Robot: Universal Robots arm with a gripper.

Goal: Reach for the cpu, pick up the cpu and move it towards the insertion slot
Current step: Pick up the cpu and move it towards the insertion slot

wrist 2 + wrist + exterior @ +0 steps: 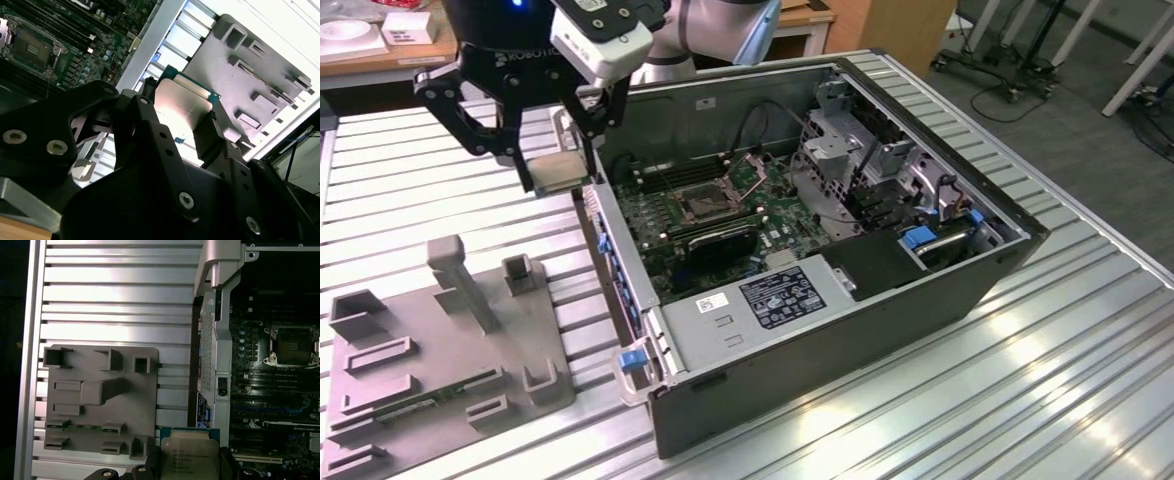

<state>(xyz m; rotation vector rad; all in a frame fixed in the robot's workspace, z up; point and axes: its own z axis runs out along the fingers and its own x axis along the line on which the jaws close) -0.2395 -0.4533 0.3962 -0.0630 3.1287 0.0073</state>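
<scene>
The cpu [558, 172], a small square chip with a pale metal face and green edge, hangs above the slatted table just outside the computer case's open side. My gripper [560, 162] is shut on it, one black finger on each side. Both wrist views show the cpu [182, 102] [190, 450] held between the fingers [216, 137] [226, 462]. The insertion slot [707, 205], a square socket with a shiny metal frame and dark centre, lies on the motherboard inside the case, toward the exterior view's right of the gripper. It also appears in both wrist views [32, 50] [292, 345].
The open computer case [881, 300] has a raised metal wall [217, 340] between the gripper and the motherboard. A grey fixture plate [440, 350] with upright posts and a thin green circuit strip [434, 395] lies on the slatted metal table [427, 190]. Drive cages [854, 160] stand inside the case.
</scene>
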